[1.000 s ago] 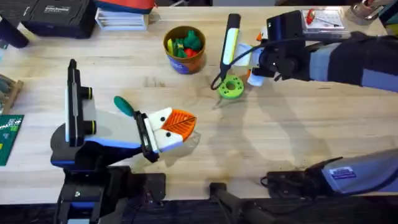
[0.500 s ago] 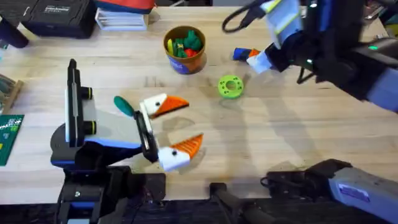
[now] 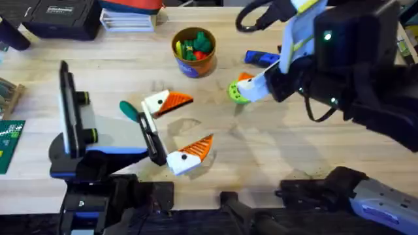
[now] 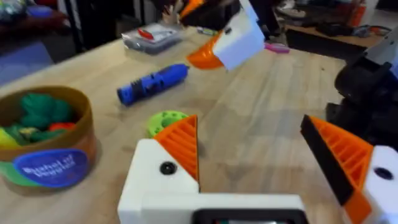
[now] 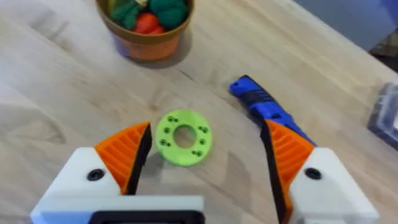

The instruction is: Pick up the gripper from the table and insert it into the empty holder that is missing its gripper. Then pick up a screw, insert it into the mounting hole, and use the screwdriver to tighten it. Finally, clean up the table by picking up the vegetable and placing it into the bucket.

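Wood table: my right claw dropped nearer, spread over the lime ring; left claw spread wide; screwdriver lying just beyond the ring.

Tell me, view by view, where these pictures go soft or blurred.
Overhead: the right arm looms large, dark and smeared; the bucket is crisp. Left wrist: the near fingers are fairly sharp, the screwdriver and background soft. Right wrist: the lime green ring is clear, the bucket slightly soft.

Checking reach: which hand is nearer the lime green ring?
Right. The right hand hovers open directly over the lime green ring; the left hand is open well off toward the left arm's side.
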{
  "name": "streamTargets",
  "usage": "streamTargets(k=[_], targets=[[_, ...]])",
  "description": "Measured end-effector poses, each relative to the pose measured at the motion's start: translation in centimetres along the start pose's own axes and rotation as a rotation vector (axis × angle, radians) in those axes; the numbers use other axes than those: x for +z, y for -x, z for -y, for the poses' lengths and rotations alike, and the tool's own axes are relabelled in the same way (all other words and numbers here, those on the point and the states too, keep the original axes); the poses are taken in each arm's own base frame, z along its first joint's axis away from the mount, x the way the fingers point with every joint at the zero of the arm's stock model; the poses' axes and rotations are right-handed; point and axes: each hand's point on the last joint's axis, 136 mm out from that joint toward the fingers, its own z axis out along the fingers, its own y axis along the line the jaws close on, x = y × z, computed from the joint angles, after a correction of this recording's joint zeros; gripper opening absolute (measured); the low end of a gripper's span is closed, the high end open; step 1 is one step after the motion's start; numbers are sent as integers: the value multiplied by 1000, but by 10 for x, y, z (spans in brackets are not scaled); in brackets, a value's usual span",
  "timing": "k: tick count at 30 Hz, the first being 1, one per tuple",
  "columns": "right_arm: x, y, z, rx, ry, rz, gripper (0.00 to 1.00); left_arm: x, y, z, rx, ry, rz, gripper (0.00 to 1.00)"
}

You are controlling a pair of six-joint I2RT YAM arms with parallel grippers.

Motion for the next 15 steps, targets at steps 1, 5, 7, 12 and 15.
streamTargets(k=[1, 5, 7, 12, 15], targets=[[-1, 0, -6, 14, 14, 0, 994, 0, 4, -1, 21, 7, 11, 986], [-3, 2, -20, 57, 49, 8, 994, -1, 16, -13, 5, 86, 42, 986], [-4, 3, -23, 71, 56, 9, 994, -4, 26, -21, -19, 148, 52, 985], [1, 1, -25, 93, 57, -4, 993, -18, 54, -46, -143, 375, 18, 986], [9, -5, -27, 92, 57, -35, 994, -30, 60, -66, -244, 529, -63, 986]])
